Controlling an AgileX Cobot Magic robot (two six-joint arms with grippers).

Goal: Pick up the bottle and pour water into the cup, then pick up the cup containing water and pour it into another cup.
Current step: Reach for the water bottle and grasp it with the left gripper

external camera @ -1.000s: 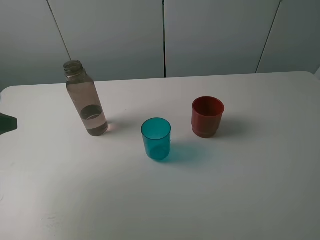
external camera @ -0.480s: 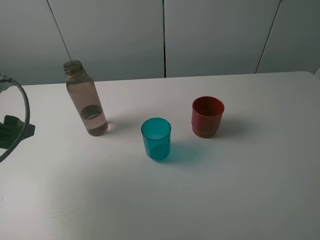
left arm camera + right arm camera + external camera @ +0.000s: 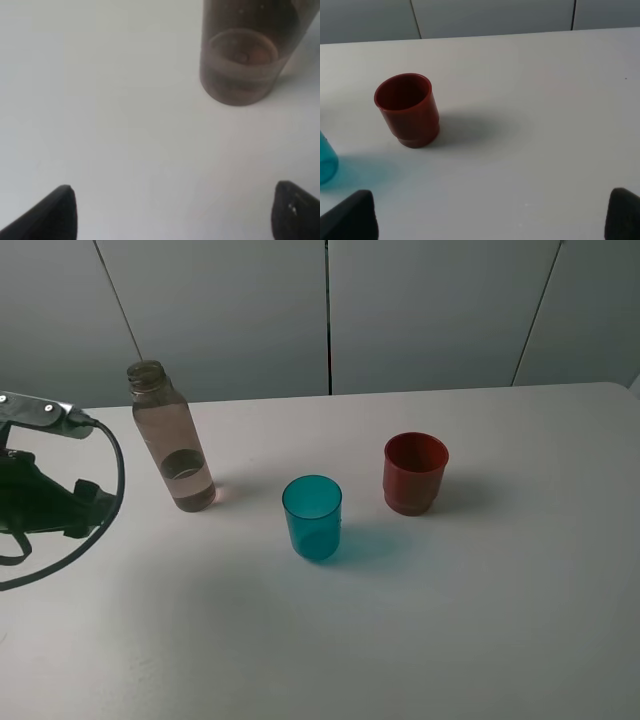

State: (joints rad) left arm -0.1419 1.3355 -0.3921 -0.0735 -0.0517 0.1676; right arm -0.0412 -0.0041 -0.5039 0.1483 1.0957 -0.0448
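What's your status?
Left claw open, short of the bottle. Right claw open, empty. Bottle upright, untouched. Path to it clear.

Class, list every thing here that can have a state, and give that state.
bottle: upright, uncapped, a little water inside
teal cup: upright, looks empty
red-brown cup: upright, looks empty
left pincer: open, holding nothing, short of the bottle
right pincer: open, holding nothing

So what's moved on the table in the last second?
The left hand has swung in from the table's left edge toward the bottle. It is open, holds nothing and isn't touching the bottle yet. The bottle, the teal cup and the red-brown cup stand where they were.
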